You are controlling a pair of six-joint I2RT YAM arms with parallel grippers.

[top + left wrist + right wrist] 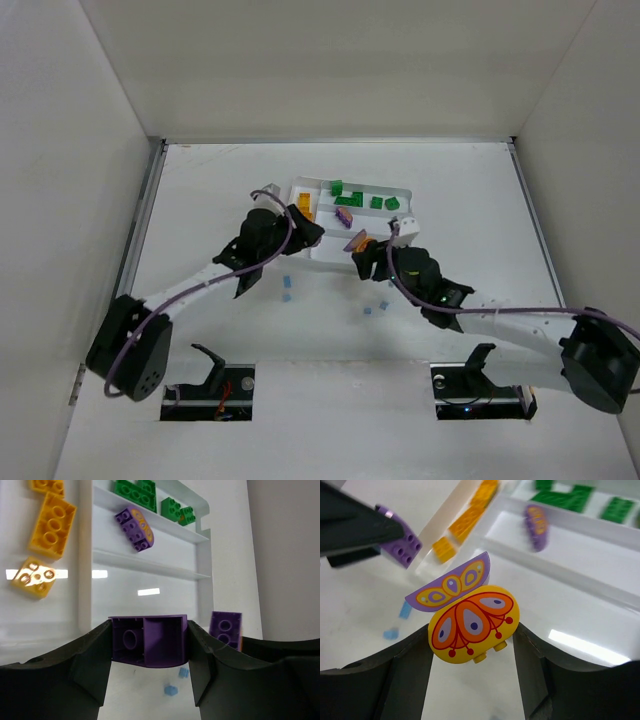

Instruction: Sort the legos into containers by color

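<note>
As the left pincer (149,647) pinches a purple brick (148,639) and the right pincer (472,647) a butterfly piece (470,627), release each low over matching tray (202,555) compartments.

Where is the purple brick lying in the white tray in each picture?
Top external: the purple brick is near the centre, inside the tray.
Left wrist: it is at the top, left of centre, and tilted.
Right wrist: it is at the top, right of centre, and blurred.
Shared landmark: the green bricks in the compartment next to it.
</note>
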